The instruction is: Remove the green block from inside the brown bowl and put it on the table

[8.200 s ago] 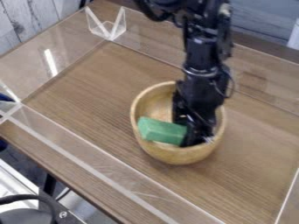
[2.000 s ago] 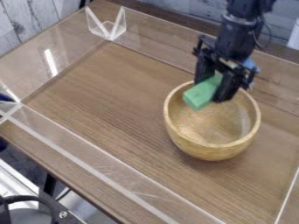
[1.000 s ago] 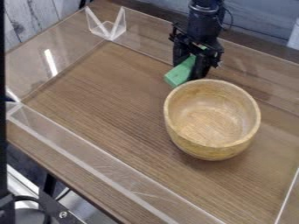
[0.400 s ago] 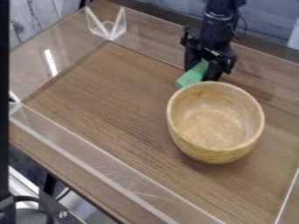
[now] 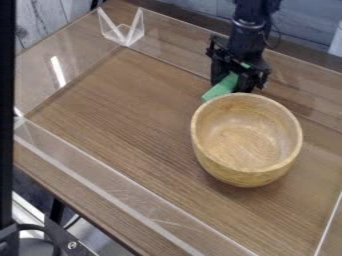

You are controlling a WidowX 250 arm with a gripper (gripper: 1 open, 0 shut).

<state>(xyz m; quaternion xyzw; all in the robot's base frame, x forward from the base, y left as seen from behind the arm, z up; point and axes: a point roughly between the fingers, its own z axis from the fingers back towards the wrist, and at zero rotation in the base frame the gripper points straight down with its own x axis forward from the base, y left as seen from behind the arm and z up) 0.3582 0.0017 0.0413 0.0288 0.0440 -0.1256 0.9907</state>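
The green block (image 5: pixel 222 88) is out of the bowl, held tilted just beyond the bowl's far rim and low over the table (image 5: pixel 120 110). My gripper (image 5: pixel 235 72) points straight down and is shut on the green block's upper end. Whether the block's lower end touches the wood I cannot tell. The brown bowl (image 5: pixel 247 138) stands empty at the right, its inside bare, directly in front of the gripper.
Clear acrylic walls (image 5: pixel 80 165) edge the tabletop on all sides. A small clear acrylic stand (image 5: pixel 122 27) sits at the far left corner. Open wood surface stretches left of the bowl.
The gripper with the green block has barely moved near the bowl's far rim. The bowl has stayed where it was.
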